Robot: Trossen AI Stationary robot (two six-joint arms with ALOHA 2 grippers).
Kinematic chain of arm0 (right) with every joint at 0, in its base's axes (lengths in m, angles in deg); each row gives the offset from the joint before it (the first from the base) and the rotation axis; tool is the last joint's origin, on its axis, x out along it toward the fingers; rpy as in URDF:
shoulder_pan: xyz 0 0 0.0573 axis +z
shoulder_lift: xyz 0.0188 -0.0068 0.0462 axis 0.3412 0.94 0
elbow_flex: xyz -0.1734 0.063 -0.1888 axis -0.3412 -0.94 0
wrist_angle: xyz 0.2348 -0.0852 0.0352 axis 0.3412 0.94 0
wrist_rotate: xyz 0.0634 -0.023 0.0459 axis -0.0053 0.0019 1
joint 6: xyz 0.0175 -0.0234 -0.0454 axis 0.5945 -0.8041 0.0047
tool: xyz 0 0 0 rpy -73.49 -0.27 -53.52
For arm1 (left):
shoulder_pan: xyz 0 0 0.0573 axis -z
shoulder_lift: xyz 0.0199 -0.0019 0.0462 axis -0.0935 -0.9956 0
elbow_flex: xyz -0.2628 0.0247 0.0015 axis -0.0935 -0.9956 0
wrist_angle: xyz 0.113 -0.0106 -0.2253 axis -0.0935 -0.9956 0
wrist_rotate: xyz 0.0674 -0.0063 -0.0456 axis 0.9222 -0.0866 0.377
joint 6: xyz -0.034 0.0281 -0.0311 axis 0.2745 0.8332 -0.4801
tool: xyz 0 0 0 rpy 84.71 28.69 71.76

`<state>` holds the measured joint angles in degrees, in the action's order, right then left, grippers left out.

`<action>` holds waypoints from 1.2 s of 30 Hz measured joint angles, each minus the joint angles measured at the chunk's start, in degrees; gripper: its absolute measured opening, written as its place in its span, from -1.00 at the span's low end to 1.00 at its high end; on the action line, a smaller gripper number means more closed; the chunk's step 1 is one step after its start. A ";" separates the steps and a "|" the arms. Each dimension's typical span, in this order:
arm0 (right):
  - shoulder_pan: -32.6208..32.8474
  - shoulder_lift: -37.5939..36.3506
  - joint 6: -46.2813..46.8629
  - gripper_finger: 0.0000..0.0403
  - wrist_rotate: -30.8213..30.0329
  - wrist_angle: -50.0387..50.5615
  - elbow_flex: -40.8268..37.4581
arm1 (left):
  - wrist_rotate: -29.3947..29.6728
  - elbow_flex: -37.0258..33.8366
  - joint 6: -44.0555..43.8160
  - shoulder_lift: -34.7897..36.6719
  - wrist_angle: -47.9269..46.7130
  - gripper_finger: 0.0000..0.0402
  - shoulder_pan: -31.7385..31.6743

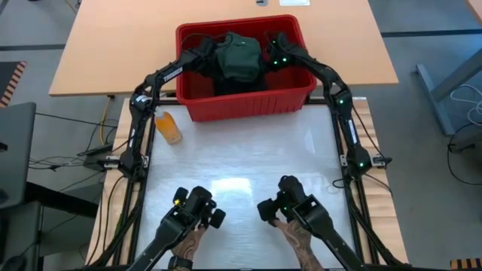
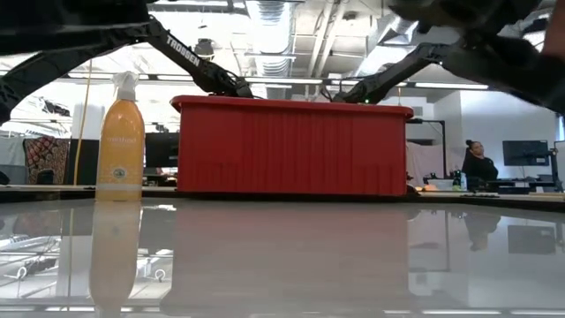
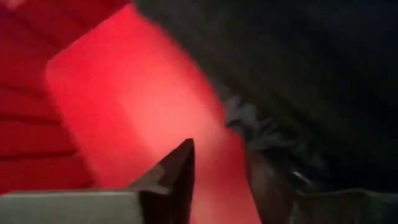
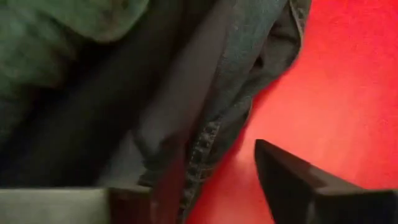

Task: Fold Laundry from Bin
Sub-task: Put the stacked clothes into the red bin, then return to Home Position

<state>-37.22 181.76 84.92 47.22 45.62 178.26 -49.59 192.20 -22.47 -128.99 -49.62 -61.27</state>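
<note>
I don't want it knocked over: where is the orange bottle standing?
In the high view the orange bottle stands on the table's left side, just off the red bin's front-left corner, beside the left arm.

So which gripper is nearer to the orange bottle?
Left. The left gripper is inside the bin's left end, just beyond the orange bottle; the right gripper is at its right end.

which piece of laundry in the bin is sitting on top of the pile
The dark green shirt, bunched at the middle of the red bin. It lies above the black and dark pieces around it, which show only at its edges.
</note>
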 joint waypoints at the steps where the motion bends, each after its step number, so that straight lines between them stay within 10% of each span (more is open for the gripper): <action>1: -0.29 -0.38 -0.01 0.10 0.01 0.37 0.00 | 1.07 0.29 -0.02 0.13 -1.24 -0.35 -0.01; 7: -1.37 -3.89 -1.42 0.42 0.13 2.33 0.00 | 3.00 7.70 2.80 0.27 -11.74 -0.06 0.14; 19: -1.61 -17.30 -6.74 0.46 -0.24 2.13 0.00 | 2.49 17.64 2.37 5.78 -25.38 -0.02 0.78; 31: 4.99 -29.44 -11.97 0.46 -0.02 12.85 -0.02 | -27.36 17.66 -0.66 18.25 -18.83 -0.02 8.61; 36: 11.29 -34.18 -14.37 0.46 0.09 23.14 -0.04 | -28.86 17.66 3.25 24.88 -22.75 -0.02 19.23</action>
<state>-25.92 147.58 70.55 47.31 68.76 178.22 -78.44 209.86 -19.22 -104.11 -72.36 -42.04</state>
